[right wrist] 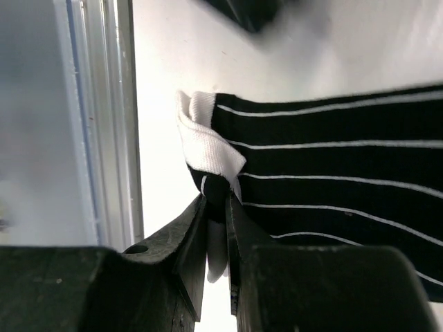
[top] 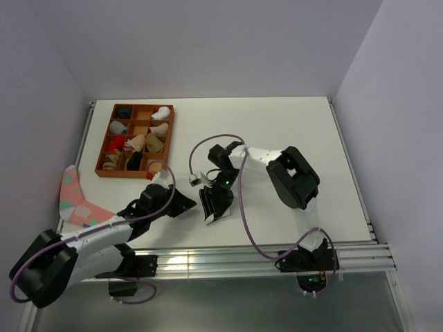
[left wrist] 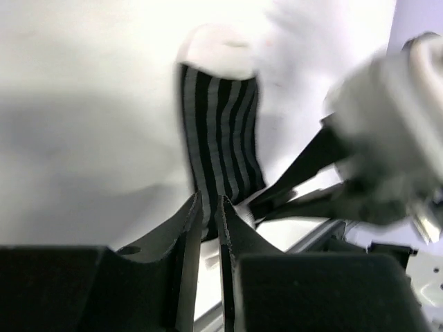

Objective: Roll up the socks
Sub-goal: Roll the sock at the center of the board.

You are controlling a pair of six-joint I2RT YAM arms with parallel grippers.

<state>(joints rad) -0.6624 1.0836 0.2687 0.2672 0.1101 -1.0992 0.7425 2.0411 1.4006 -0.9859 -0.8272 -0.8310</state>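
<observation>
The black sock with thin white stripes (top: 219, 207) lies flat near the table's front edge. In the right wrist view the sock (right wrist: 332, 166) fills the right side, and my right gripper (right wrist: 216, 202) is shut on its folded white cuff (right wrist: 208, 142). In the left wrist view the sock (left wrist: 220, 131) stretches away to a white end, and my left gripper (left wrist: 208, 206) is just short of its near edge. In the top view the right gripper is at the sock and the left gripper (top: 194, 204) just short of it. I cannot pick out the plain tan-brown sock.
A brown divided tray (top: 169, 135) with several sock bundles stands at the back left. A pink sock with teal patches (top: 75, 199) lies at the left edge. The aluminium rail (top: 277, 252) runs along the front, close to the cuff (right wrist: 104, 138). The right arm's black fingers (left wrist: 311, 166) show in the left wrist view.
</observation>
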